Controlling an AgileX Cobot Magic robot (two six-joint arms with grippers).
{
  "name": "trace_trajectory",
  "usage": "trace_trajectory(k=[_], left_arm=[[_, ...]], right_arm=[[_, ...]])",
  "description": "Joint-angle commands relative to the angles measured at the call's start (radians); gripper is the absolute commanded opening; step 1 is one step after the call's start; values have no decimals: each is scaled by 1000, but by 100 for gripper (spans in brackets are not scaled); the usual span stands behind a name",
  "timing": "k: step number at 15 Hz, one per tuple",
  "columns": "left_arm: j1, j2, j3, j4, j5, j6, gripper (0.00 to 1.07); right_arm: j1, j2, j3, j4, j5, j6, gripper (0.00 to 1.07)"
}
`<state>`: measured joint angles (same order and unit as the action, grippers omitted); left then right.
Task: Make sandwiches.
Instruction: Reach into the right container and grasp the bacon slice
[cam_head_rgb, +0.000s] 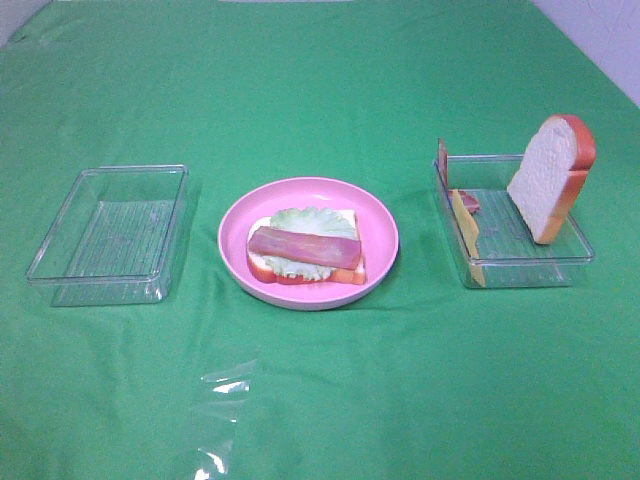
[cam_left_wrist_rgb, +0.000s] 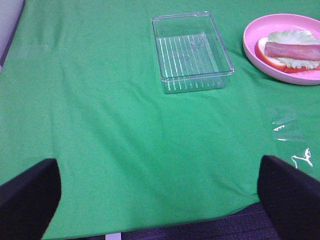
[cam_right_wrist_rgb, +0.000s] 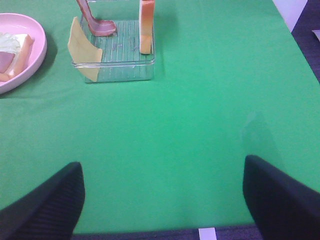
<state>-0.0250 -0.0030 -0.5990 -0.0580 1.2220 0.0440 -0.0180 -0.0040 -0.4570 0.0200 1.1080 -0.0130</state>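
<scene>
A partly stacked sandwich (cam_head_rgb: 305, 248) lies on the pink plate (cam_head_rgb: 380, 225) at the table's middle: a bread slice, pale green lettuce (cam_head_rgb: 305, 219) and one bacon strip (cam_head_rgb: 303, 246) on top. It also shows in the left wrist view (cam_left_wrist_rgb: 292, 52). The right clear tray (cam_head_rgb: 520, 265) holds a second bread slice (cam_head_rgb: 548, 180) leaning upright, a yellow cheese slice (cam_head_rgb: 466, 228) against its left wall and a bacon strip (cam_right_wrist_rgb: 95, 22). My left gripper (cam_left_wrist_rgb: 157, 165) and right gripper (cam_right_wrist_rgb: 161, 165) are open and empty above the near table edge, away from everything.
An empty clear tray (cam_head_rgb: 110, 235) stands left of the plate. A scrap of clear film (cam_head_rgb: 225, 385) lies on the green cloth near the front. The table's front edge (cam_right_wrist_rgb: 200, 231) is just below both grippers.
</scene>
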Motion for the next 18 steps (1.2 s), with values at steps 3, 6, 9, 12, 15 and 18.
trace_trajectory(k=[3, 6, 9, 12, 15, 18], left_arm=[[-2, -24, 37, 27, -30, -1, 100], [-2, -24, 50, 30, -89, -10, 100], [-2, -19, 82, 25, -143, -31, 100], [-2, -19, 82, 23, -144, -34, 100], [-1, -19, 82, 19, -144, -34, 100], [-1, -25, 82, 20, -144, -34, 100]], right_arm=[[-2, -10, 4, 4, -6, -9, 84], [-2, -9, 4, 4, -6, -9, 84], [-2, -7, 4, 2, -6, -9, 84], [-2, -7, 4, 1, -6, -9, 84], [-2, -7, 4, 1, -6, -9, 84], [-2, 37, -11, 2, -10, -4, 84]])
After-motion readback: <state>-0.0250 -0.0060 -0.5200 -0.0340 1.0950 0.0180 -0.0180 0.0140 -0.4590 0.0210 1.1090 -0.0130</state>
